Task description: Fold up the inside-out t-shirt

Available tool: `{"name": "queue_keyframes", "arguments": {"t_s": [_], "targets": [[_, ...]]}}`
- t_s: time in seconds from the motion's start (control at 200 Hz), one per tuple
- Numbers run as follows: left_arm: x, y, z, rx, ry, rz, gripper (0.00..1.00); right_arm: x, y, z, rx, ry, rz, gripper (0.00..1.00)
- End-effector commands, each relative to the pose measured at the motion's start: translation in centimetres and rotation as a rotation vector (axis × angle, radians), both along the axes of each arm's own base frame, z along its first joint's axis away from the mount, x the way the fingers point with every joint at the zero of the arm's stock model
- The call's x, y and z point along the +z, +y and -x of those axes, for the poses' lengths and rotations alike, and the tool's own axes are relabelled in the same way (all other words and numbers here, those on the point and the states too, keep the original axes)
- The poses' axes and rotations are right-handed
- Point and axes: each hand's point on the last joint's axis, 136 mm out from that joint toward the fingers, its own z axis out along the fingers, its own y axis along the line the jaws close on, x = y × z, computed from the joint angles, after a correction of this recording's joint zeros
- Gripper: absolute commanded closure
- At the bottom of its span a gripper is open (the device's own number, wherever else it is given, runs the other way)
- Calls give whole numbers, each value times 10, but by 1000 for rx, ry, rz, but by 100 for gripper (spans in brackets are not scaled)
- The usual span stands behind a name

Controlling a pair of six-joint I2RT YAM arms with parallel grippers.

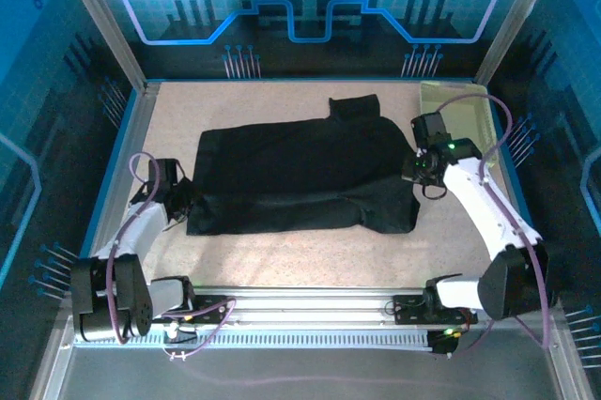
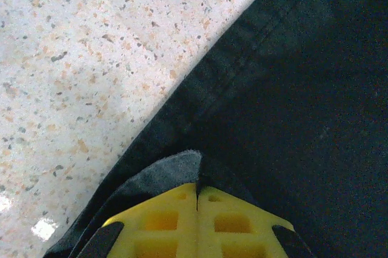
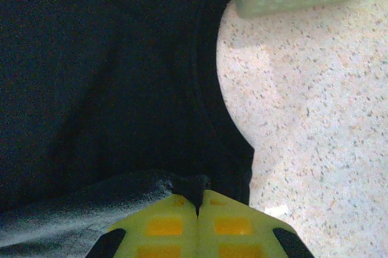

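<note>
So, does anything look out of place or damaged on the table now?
Nothing is spilled or damaged. The plain black fabric t-shirt lies slightly askew, one sleeve sticking out at the far side. The left gripper and right gripper are shut on its edges.

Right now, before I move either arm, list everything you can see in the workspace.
t-shirt: one, black, spread out across the middle of the table
basket: one, pale yellow-green, far right corner, close to the t-shirt
table: one, speckled beige, under everything
left gripper: one, yellow fingers, shut on the t-shirt's left edge
right gripper: one, yellow fingers, shut on the t-shirt's right edge
</note>
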Motion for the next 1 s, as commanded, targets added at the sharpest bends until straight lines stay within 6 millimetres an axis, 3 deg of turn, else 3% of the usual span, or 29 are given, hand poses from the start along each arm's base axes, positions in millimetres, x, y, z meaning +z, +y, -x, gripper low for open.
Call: {"name": "queue_keyframes", "arguments": {"t_s": [0.0, 0.405, 0.52, 0.555, 0.675, 0.735, 0.85, 0.925, 0.996], "targets": [[9, 11, -14, 0, -18, -70, 100, 12, 3, -28, 26, -56, 64, 100], [-7, 19, -15, 32, 34, -98, 100, -6, 6, -66, 29, -10, 141, 100], [-8, 19, -16, 25, 41, -94, 89, -10, 7, -72, 33, -5, 147, 98], [-6, 19, -16, 21, 38, -96, 83, -11, 8, -74, 36, -6, 144, 93], [8, 20, -16, 9, 29, -116, 66, -10, 10, -78, 57, 7, 145, 53], [20, 20, -13, 2, 16, -126, 55, -4, 10, -73, 66, 6, 149, 44], [49, 11, -2, -21, -65, -132, 50, 1, 8, -49, 61, -8, 120, 40], [56, -12, 7, -78, -126, -86, 48, -12, 18, -26, 75, 7, 42, 41], [50, -40, 13, -147, -156, -18, 48, -29, 37, -4, 110, 24, -64, 42]]}}
